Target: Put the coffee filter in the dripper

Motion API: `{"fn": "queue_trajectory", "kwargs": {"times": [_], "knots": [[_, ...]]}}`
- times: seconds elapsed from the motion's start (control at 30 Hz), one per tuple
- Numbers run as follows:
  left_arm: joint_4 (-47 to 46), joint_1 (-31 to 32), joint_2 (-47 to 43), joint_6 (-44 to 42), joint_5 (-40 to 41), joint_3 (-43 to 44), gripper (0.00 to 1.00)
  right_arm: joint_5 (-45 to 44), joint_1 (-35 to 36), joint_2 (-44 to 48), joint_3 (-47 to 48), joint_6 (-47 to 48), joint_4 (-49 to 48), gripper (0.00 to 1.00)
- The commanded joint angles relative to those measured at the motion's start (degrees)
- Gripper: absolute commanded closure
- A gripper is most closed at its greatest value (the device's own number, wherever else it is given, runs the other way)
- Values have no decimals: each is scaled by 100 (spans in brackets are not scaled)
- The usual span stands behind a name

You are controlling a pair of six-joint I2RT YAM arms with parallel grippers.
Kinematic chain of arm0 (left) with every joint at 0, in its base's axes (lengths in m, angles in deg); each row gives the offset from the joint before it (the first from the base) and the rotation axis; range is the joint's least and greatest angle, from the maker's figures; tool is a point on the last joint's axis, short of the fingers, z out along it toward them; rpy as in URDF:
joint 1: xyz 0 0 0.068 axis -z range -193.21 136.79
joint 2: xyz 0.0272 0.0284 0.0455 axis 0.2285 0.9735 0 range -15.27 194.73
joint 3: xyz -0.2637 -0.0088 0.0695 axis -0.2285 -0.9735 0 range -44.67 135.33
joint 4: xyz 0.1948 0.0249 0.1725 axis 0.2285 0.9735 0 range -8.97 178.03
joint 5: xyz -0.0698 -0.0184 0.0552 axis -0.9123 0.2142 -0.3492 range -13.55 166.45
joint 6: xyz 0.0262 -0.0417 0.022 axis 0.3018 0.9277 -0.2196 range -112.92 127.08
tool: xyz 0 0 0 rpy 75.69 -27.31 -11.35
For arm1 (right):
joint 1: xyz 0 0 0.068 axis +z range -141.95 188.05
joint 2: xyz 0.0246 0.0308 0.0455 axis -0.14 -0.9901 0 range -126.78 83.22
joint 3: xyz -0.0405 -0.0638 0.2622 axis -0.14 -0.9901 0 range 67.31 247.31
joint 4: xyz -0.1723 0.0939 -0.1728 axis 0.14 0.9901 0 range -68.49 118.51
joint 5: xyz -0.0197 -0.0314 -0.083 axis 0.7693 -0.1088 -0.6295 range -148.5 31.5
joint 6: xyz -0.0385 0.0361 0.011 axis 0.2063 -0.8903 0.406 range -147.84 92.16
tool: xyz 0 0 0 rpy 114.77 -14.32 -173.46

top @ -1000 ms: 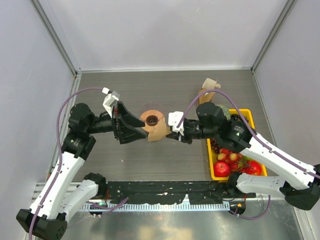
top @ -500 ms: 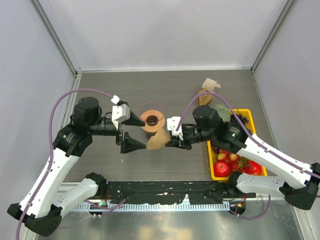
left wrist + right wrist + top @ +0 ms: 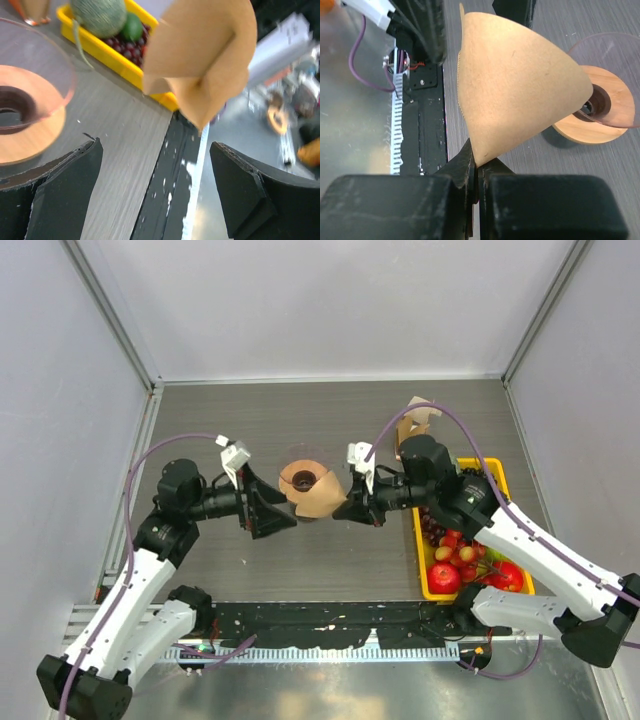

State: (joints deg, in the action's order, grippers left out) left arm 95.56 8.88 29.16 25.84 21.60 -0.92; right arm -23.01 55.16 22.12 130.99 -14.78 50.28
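The coffee filter (image 3: 320, 496), a tan paper cone, is pinched at its narrow end by my right gripper (image 3: 350, 508), which is shut on it. It hangs in the air, overlapping the near right side of the dripper (image 3: 299, 478), a clear glass funnel on an orange-brown collar with a dark hole. In the right wrist view the filter (image 3: 520, 85) spreads out above the shut gripper (image 3: 479, 167), with the dripper (image 3: 600, 107) just behind it. My left gripper (image 3: 281, 515) is open and empty, left of the filter. In the left wrist view the filter (image 3: 200, 60) floats beyond the open gripper (image 3: 155, 170), with the dripper (image 3: 25, 100) at left.
A yellow fruit tray (image 3: 426, 585) with apples, grapes and a melon (image 3: 97, 12) stands at the right. A bunch of brown paper filters (image 3: 415, 420) stands behind the right arm. A black rail (image 3: 330, 615) runs along the table's near edge.
My right gripper has held the filter in place at the dripper's near right side. My left gripper has come down, still just left of the filter.
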Motion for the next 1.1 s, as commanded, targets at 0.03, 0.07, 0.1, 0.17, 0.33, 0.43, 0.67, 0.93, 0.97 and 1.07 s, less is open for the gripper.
{"fn": "queue_trajectory", "kwargs": {"times": [0.03,0.07,0.1,0.17,0.33,0.43,0.67,0.93,0.97,1.07], "knots": [[-3032,-504,-66,2551,282,-445,1,774,-421,63,153,-1461,-1161,95],[-3391,-495,-5,2814,247,-533,1,932,-457,11,206,-1647,-1285,95],[-3743,-495,66,3113,264,-595,1,977,-536,-24,224,-1971,-1574,95],[-4271,-495,163,3475,273,-604,1,1214,-659,-130,346,-2463,-2057,95],[-4248,-504,75,3081,-367,326,4,2022,-827,-288,654,-3327,-2851,95],[-3922,-530,23,2783,-816,740,7,2296,-835,-209,628,-3336,-2851,94],[-3809,-539,-13,2501,-1019,793,7,3095,-827,45,321,-3642,-3421,85],[-3720,-416,14,2246,-825,776,49,3360,-835,55,-92,-4567,-4468,86],[-3720,-355,22,2211,-834,784,50,3342,-835,37,-154,-4575,-4477,86],[-3589,-109,84,2088,-834,855,49,3333,-827,-33,-268,-4602,-4538,85]]}}
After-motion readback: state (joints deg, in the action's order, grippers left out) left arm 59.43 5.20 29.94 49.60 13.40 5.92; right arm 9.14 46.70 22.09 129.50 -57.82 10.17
